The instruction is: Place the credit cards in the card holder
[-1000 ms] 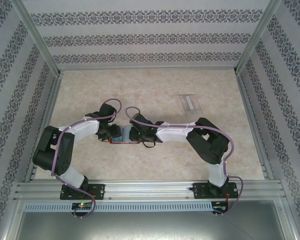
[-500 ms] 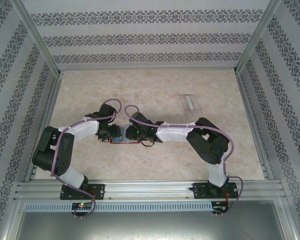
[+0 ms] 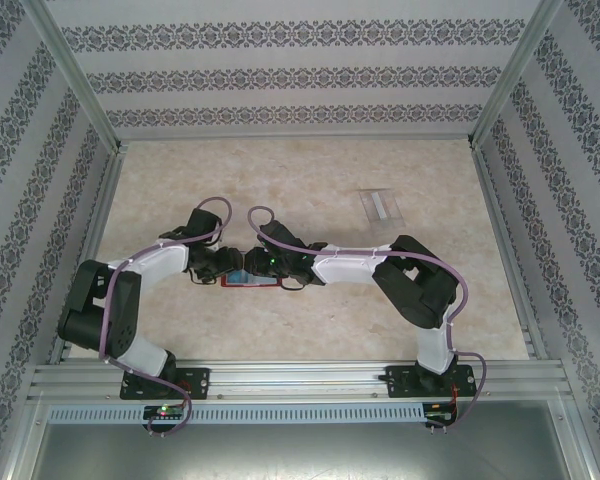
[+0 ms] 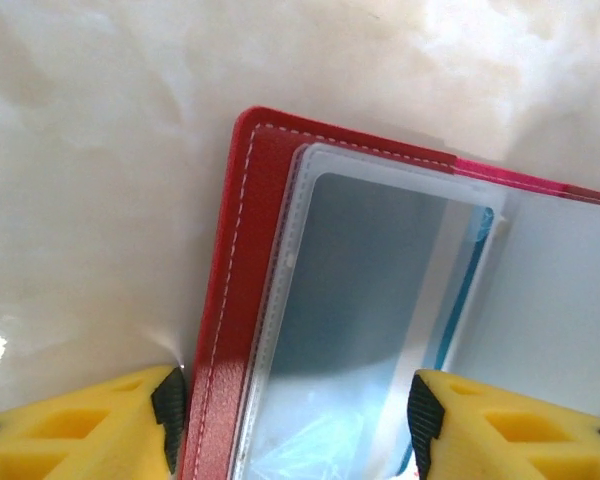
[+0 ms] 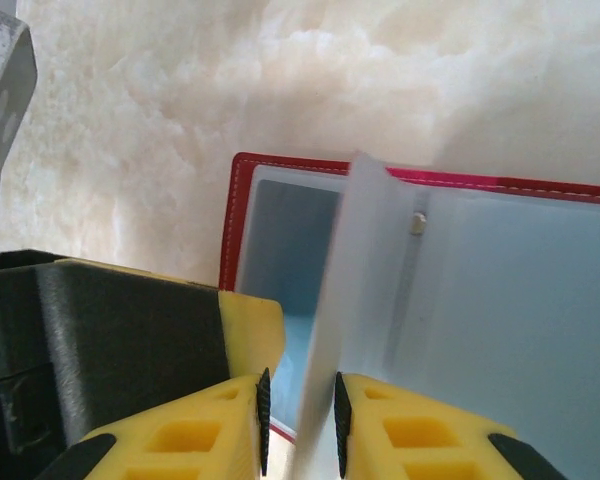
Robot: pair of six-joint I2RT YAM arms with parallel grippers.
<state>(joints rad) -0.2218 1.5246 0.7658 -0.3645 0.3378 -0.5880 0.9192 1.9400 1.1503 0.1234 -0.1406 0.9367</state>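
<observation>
The yellow fingers (image 5: 210, 435) of the right gripper (image 5: 300, 425) are on either side of a thin translucent grey-white plastic page of the card (image 5: 358, 280) holder. It stands on edge, rising from between the pads over the small red folding card holder (image 5: 500, 300), which lies open on the pale marbled table (image 5: 160, 120). The left gripper (image 4: 297, 412) has its fingers (image 4: 80, 430) spread apart. The holder's red-edged half with its clear pocket lies between them, the red edge just beside one pad. A clear plastic case with a white strip lies flat, well apart, at the back right.
</observation>
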